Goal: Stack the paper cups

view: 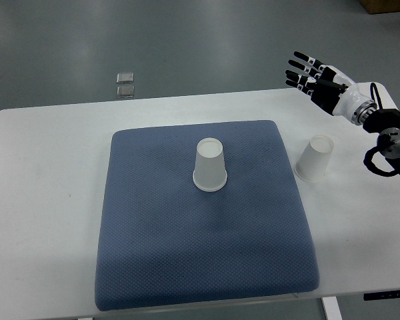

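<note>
Right hand (313, 77) hovers fingers spread, holding nothing, up beyond the blue mat's (207, 267) far right corner. One paper cup (209, 165) sits upside down near the mat's centre; second cup (315, 159) (also inverted) stands on the white table (47, 200) just off the mat's right edge. Risk: light cups tip or crush if the grasp comes in sideways or squeezes hard.
</note>
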`<state>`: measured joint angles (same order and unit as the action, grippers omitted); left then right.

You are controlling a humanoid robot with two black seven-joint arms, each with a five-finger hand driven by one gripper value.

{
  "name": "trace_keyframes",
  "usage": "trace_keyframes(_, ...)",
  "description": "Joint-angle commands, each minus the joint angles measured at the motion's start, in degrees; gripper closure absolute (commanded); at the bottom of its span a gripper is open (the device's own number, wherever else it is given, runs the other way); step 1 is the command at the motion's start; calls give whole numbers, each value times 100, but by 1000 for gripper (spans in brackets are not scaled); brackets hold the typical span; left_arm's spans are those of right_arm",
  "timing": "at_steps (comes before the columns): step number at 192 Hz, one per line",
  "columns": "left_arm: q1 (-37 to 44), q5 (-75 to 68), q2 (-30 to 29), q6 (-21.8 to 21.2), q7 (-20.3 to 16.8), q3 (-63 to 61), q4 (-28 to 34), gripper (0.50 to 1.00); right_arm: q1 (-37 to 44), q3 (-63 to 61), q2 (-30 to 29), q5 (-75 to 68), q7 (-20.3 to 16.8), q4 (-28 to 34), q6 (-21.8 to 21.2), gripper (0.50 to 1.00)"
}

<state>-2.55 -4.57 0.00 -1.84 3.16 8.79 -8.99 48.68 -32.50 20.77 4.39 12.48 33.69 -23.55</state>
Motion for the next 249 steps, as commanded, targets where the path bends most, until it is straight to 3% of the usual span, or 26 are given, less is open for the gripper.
trace_keyframes(1, 0, 0, 0, -1, 0, 0, -6, 500, 1, -2, -12, 0, 0, -2, 0, 579)
trace_keyframes(249, 0, 0, 0, -1, 0, 0, -6, 500, 19, -160, 6, 0, 26, -187, -176, 579)
